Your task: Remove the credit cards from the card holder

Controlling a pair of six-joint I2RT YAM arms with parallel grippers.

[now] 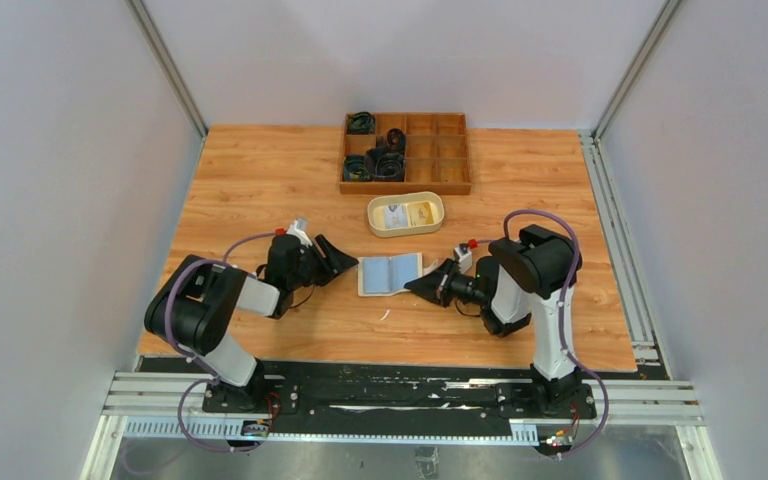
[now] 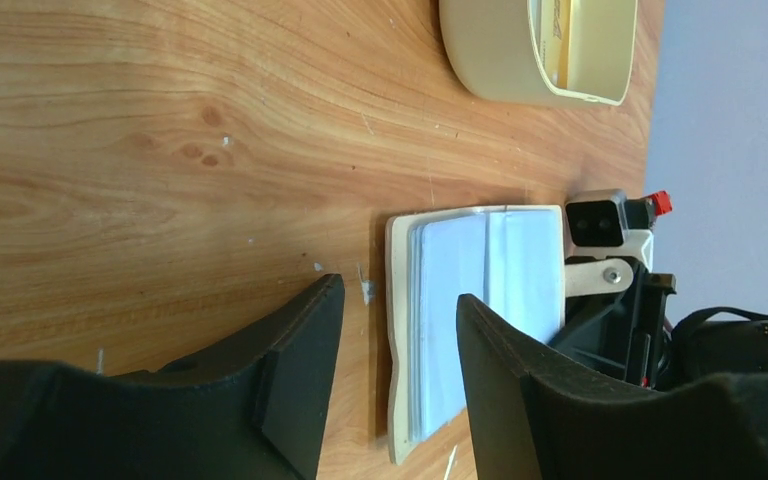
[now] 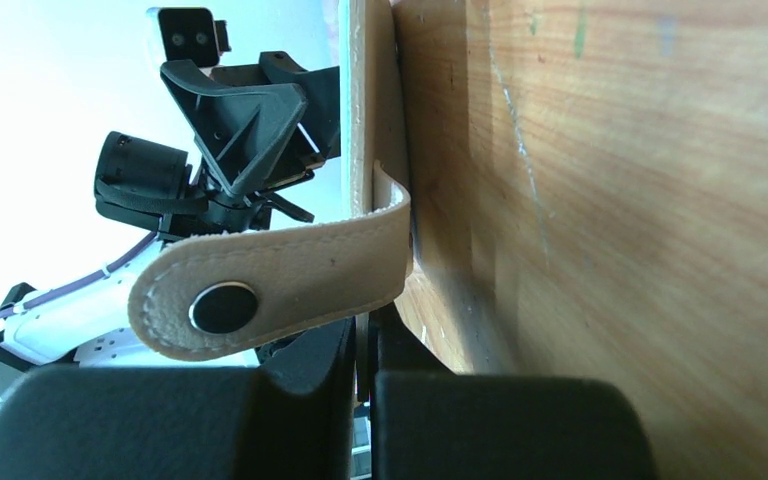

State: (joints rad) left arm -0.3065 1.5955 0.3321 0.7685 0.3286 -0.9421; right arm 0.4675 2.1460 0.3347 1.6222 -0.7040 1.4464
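1. The card holder [image 1: 390,274] lies open and flat on the wooden table [image 1: 260,180], between the two arms and just on the near side of a cream oval dish [image 1: 372,212].
2. Its inner face is up. The pale blue plastic sleeves cover most of both halves, with the beige edge showing around them.
3. The left gripper [image 2: 400,300] hovers low at the holder's left edge. Its jaws stand apart and empty, and nothing is pinched between them (the holder lies ahead of the tips, not inside the gap).
4. The right gripper [image 3: 365,335] is at the holder's opposite edge. Its jaws are pressed together, and the thin beige edge of the holder runs down into the slit between them, so it grips the holder there.
5. The closure tab [image 3: 280,275] curls off that same edge across the right wrist view, its dark snap [image 3: 223,307] facing the camera.
6. In the dish lie something pale and something yellow, too small to name.
7. Farther back stands a wooden compartment tray [image 1: 405,188], with black items in several of its left-hand cells.
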